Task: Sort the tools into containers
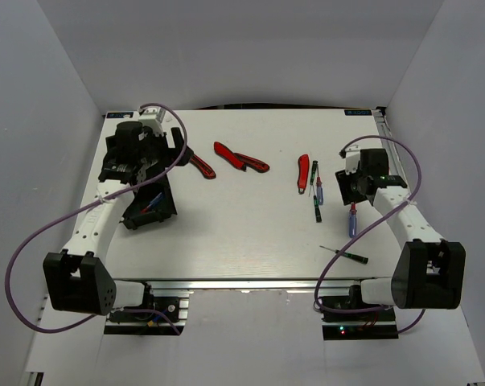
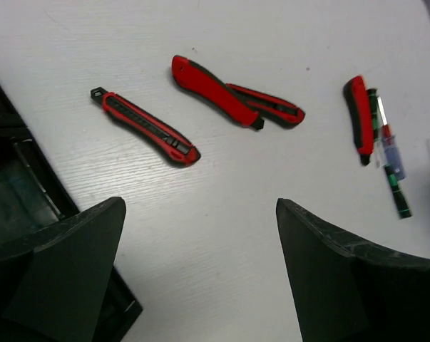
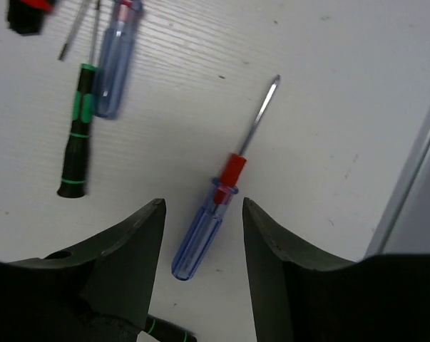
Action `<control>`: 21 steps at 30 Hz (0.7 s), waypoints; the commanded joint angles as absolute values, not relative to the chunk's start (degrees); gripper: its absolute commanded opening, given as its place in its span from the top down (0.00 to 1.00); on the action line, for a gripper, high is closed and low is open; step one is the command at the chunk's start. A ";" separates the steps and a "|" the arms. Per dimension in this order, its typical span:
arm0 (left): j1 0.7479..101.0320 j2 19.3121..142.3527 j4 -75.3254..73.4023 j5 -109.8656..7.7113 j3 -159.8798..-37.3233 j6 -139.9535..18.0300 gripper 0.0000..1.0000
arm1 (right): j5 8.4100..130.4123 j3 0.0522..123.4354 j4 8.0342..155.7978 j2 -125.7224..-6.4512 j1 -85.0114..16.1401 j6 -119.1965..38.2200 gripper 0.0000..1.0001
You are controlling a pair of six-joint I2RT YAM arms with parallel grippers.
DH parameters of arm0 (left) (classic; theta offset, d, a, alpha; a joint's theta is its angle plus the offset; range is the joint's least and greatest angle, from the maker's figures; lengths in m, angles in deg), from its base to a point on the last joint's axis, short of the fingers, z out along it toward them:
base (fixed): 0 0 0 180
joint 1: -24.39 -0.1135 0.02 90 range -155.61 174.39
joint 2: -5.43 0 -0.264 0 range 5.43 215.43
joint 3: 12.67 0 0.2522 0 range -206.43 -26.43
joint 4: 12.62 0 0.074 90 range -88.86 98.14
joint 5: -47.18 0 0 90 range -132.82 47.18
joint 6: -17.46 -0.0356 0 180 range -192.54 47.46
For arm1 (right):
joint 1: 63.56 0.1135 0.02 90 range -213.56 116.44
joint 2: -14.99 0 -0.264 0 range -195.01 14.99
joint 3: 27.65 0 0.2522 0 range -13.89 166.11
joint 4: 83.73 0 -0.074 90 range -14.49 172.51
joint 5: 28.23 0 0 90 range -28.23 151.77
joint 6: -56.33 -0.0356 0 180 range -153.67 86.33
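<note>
The left pincer [image 2: 200, 214] gapes wide with nothing in it, hanging over the bare counter [image 2: 222, 235] beside a black bin [image 2: 15, 206] at the frame's left edge. The right pincer [image 3: 202, 210] stands partly open. Its fingers [image 3: 140, 235] hover above the red-blue screwdriver [image 3: 204, 231], which lies flat at lower centre with a gap showing on either side. The red knife [image 2: 145, 126] lies at upper left.

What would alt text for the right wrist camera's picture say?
The open right gripper hovers above a blue-handled screwdriver with a red collar, lying on a white table. Up left lie a second blue screwdriver and a black-green screwdriver.
</note>
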State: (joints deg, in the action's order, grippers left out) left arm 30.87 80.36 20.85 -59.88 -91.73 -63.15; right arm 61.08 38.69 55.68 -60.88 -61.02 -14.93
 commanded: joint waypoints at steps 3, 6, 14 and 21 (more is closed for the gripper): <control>30.63 79.69 15.03 -59.26 -91.29 -50.85 0.02 | 53.33 36.47 56.85 -61.82 -62.59 -22.33 0.45; 30.54 79.87 14.94 -58.54 -91.47 -49.52 0.02 | 54.83 35.24 57.55 -63.05 -62.86 -22.95 0.45; 30.54 80.13 14.33 -61.01 -91.21 -46.18 0.02 | 55.79 32.43 60.45 -67.62 -66.46 -23.13 0.47; 30.54 80.40 12.48 -64.43 -89.45 -41.70 0.02 | 59.13 32.25 60.63 -71.22 -67.34 -21.90 0.56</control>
State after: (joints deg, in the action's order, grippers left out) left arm 30.87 80.87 14.40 -61.73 -90.51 -44.84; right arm 56.86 31.82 58.98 -70.22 -66.96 -22.10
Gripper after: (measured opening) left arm 0.980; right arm 0.452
